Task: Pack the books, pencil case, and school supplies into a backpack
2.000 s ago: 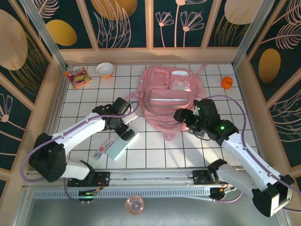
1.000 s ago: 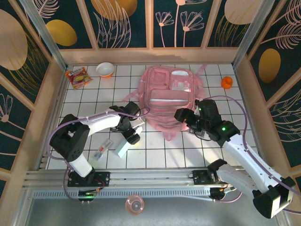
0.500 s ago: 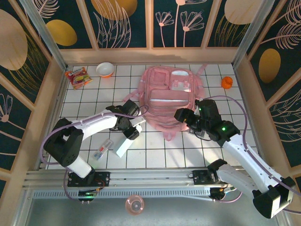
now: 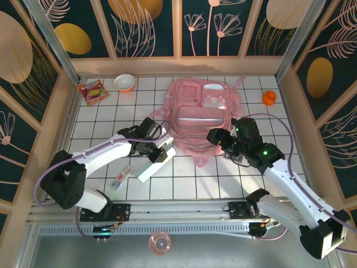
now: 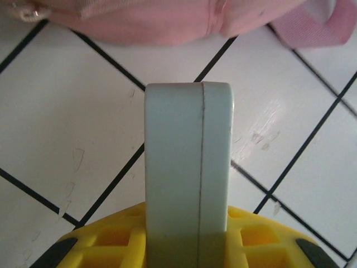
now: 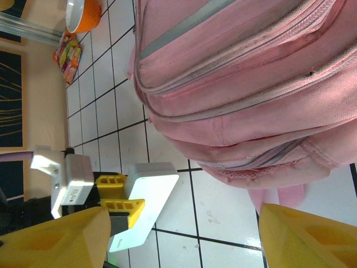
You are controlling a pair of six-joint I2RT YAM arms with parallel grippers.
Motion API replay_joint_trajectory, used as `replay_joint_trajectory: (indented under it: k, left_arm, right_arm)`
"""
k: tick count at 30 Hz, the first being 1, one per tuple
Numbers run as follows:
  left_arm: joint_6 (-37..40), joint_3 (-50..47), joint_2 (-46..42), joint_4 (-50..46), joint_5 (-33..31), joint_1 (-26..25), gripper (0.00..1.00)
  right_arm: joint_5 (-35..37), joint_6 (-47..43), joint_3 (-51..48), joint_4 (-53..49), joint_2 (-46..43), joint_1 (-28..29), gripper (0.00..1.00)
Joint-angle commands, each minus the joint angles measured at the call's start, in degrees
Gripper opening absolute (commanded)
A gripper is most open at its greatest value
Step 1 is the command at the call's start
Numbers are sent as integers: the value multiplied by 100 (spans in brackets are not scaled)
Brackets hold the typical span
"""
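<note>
Nearest the arm bases, on the white tiled table (image 4: 195, 180), the small clear packet (image 4: 122, 177) with red and white contents lies left of the pencil case (image 4: 148, 171) and just apart from it. The mint-green case runs diagonally, its far end pointing at the backpack. The left gripper (image 4: 160, 154) has its yellow fingers clamped on the case's 2 broad faces at that far end, probably so it can be lifted and fed in end-first. To the right, the right gripper (image 4: 214, 137) hangs wide and holds nothing beside the backpack's near-right edge, likely placed to steady or open a pocket. The pink backpack (image 4: 199, 106) lies flat beyond both; its near zips look closed, which would block the case. Farther off, well clear, are a small orange object (image 4: 269, 97), a snack packet (image 4: 92, 91) and an orange-and-white bowl (image 4: 124, 82).
</note>
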Motion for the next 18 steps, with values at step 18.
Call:
replay_joint_trajectory:
  k: [18]
  left_arm:
    - [-8436,-1547,-1509,6748,-380,-30,10]
  right_arm:
    - [-365,822,-1407,2801,-1470,-29,73]
